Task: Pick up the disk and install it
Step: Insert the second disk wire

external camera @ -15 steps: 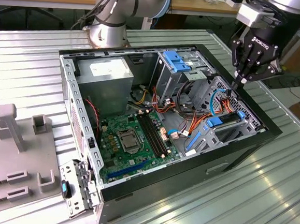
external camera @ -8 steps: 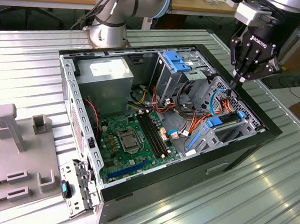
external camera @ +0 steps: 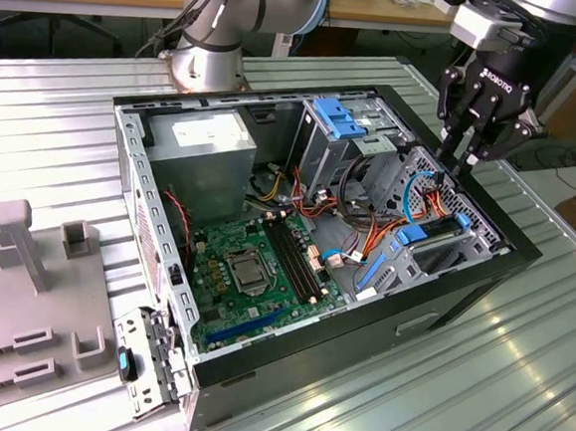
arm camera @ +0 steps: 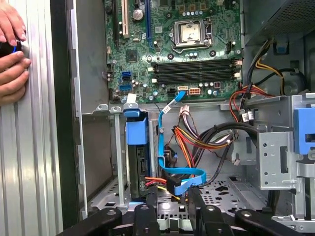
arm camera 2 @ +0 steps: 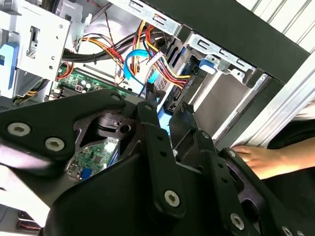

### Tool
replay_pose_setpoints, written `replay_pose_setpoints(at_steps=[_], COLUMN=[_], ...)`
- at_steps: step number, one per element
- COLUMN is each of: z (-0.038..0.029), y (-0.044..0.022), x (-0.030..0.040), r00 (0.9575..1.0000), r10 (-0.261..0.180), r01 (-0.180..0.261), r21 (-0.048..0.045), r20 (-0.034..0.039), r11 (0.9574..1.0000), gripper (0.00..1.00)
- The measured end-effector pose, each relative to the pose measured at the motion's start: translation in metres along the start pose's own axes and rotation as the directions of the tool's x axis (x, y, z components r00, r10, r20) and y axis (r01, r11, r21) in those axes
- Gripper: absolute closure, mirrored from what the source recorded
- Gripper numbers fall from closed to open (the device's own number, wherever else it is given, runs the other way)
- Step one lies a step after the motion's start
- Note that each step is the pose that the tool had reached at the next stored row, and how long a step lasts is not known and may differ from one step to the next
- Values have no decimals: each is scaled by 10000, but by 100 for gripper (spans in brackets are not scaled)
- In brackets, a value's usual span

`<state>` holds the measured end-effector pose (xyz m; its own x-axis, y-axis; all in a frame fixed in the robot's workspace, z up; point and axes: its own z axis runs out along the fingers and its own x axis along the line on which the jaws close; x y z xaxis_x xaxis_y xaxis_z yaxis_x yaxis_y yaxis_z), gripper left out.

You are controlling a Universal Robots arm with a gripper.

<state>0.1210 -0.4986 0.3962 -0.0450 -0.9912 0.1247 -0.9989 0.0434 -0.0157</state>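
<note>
one gripper hovers above the open computer case at its 2 o'clock corner, fingers parted around nothing. the disk sits upright in its bay, blue carrier showing, just beside the cables. a person's hand rests on the table

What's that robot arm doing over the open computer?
The arm's gripper hangs over one end of an open computer case that lies on its side on a metal table. It is working on the disk, a drive in a blue carrier, which already sits in its bay in the case, just below the gripper. In the first wrist view a person's hand rests on the table beside the case.
</note>
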Motion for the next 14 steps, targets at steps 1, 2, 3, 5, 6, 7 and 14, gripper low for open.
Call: replay_pose_setpoints(at_steps=[1, 2, 3, 5, 6, 7, 14], z=[1, 1, 2, 14, 21, 23, 47], y=[19, 27, 33, 38, 42, 45, 48], x=[-10, -23, -43, -93, -152, -192, -243], r00=[10000, 9999, 9998, 9995, 9994, 9992, 9907], r10=[-71, -117, -175, -216, -216, -219, -257], r01=[71, 117, 175, 218, 220, 223, 281], r21=[10, 16, 24, 96, 119, 129, 160], r20=[-12, -24, -53, -218, -275, -337, -1336], r11=[10000, 9999, 9998, 9997, 9997, 9997, 9995], gripper=[62, 62, 62, 62, 62, 62, 62])
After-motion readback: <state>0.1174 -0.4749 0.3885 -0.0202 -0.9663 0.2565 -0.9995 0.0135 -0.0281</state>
